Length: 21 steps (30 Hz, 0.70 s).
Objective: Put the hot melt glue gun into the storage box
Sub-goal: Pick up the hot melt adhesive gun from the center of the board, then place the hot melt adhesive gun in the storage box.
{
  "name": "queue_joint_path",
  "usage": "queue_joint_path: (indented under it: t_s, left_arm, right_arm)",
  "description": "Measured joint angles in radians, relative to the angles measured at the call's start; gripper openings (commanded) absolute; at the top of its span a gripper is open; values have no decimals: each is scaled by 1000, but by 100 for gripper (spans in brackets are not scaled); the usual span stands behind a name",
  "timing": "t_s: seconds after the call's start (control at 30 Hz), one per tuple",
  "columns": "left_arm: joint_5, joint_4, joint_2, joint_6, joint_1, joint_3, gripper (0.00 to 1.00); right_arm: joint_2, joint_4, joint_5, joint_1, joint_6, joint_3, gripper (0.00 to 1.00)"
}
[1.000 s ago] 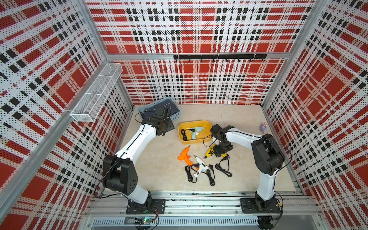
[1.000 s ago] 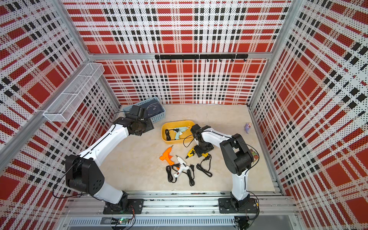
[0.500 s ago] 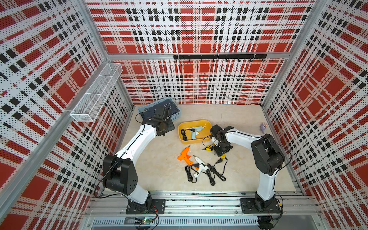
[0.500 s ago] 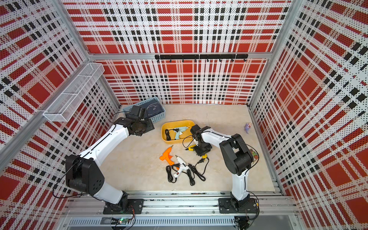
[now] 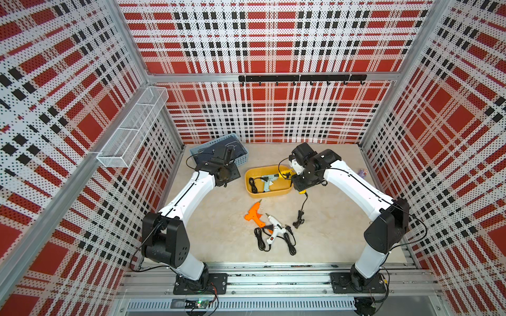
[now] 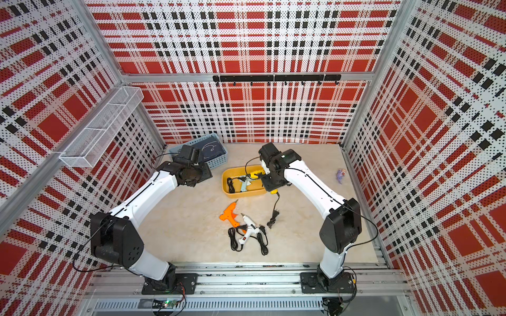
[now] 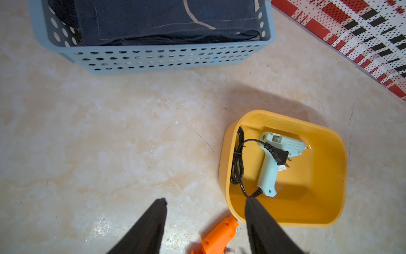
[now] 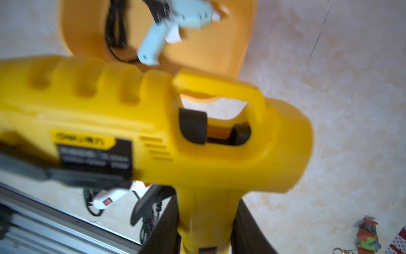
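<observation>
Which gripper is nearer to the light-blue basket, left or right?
Left. The left gripper hangs close beside the light-blue basket, between it and the yellow storage box. The right gripper, holding the yellow glue gun, is on the box's opposite side.

I note right end effector now clamped on yellow glue gun, lifted off bench from near white glue gun to storage box rim nearest right arm. Cord now pulled out straight, plug end trailing on bench.
</observation>
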Motion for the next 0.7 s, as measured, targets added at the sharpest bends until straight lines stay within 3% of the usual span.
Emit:
queue_joint_path:
  t_s: [0.17, 0.27, 0.5, 0.7]
  left_arm:
    - [0, 2, 0, 2, 0, 1, 63]
    - [0, 3, 0, 5, 1, 1, 63]
    - [0, 7, -32, 11, 2, -29, 63]
    - [3, 6, -89, 12, 37, -82, 63]
  right_arm:
    - [85, 49, -87, -1, 159, 317, 12]
    - [135, 138, -156, 0, 293, 399, 12]
    - [221, 386, -227, 0, 576, 343, 12]
    - [343, 498, -205, 1, 723, 338, 12]
